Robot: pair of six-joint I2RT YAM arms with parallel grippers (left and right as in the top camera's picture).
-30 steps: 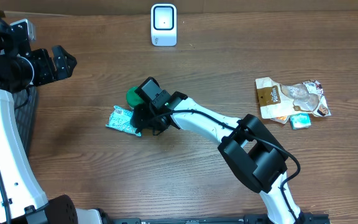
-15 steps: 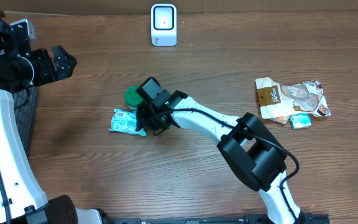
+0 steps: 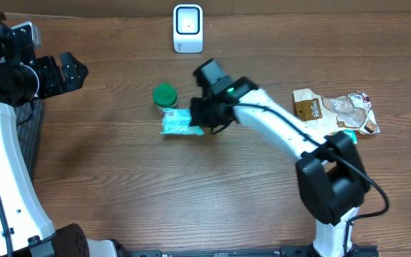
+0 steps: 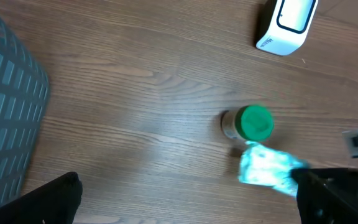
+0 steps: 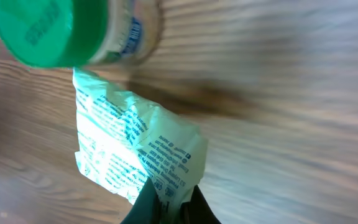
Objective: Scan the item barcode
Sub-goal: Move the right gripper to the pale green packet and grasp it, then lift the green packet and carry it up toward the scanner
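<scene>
The item is a teal and white printed packet (image 3: 177,123) (image 5: 135,149) (image 4: 266,168). My right gripper (image 3: 204,117) (image 5: 169,202) is shut on the packet's right end, its dark fingers pinching the corner, and holds it just in front of a green-lidded jar (image 3: 165,96) (image 5: 67,28) (image 4: 248,122). The white barcode scanner (image 3: 188,28) (image 4: 288,22) stands at the back middle of the table, beyond the packet. My left gripper (image 3: 70,71) (image 4: 191,205) hangs open at the far left with nothing between its fingers.
A grey mesh basket (image 4: 5,124) sits at the left edge under my left arm. Snack bags (image 3: 334,113) and a small teal box (image 3: 344,139) lie at the right. The right arm stretches across the table's middle.
My right gripper has shut on the packet and carried it right and toward the back, past the jar, whose lid now shows fully. The left arm has stayed still.
</scene>
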